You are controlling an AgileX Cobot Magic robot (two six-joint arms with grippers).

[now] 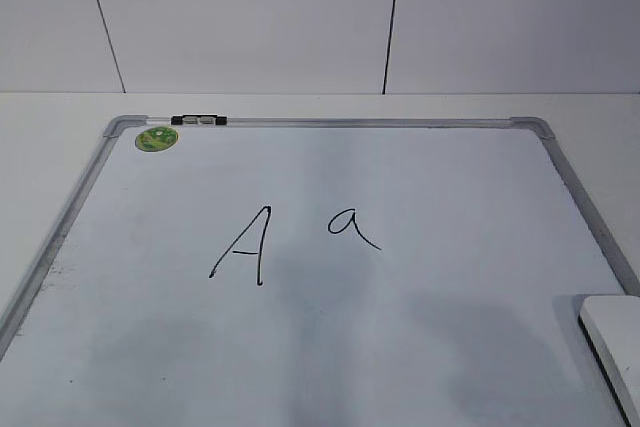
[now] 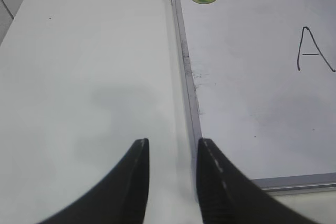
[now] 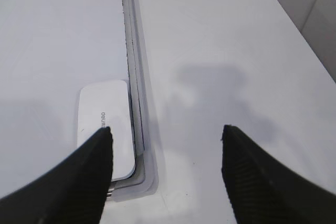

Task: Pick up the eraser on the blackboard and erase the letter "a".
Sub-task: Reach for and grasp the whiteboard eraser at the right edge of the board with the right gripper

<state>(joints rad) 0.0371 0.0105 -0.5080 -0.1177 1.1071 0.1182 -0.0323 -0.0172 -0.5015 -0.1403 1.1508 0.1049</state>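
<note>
The blackboard (image 1: 450,187) is a white board in a silver-grey frame, lying flat on the table. Black handwriting on it reads a capital "A" (image 1: 243,245) with the small letter "a" (image 1: 350,227) to its right. The white eraser (image 1: 612,345) lies on the board's near right corner. Neither gripper shows in the exterior view. In the right wrist view my right gripper (image 3: 167,130) hovers wide open and empty, its left finger over the near end of the eraser (image 3: 104,124), its right finger over bare table. My left gripper (image 2: 173,142) stands open and empty over the board's left frame (image 2: 185,66).
A round green sticker (image 1: 157,138) and a small black-and-white clip (image 1: 199,121) sit at the board's far left corner. White table (image 3: 236,51) extends to the right of the board and to its left (image 2: 89,77). A panelled wall stands behind.
</note>
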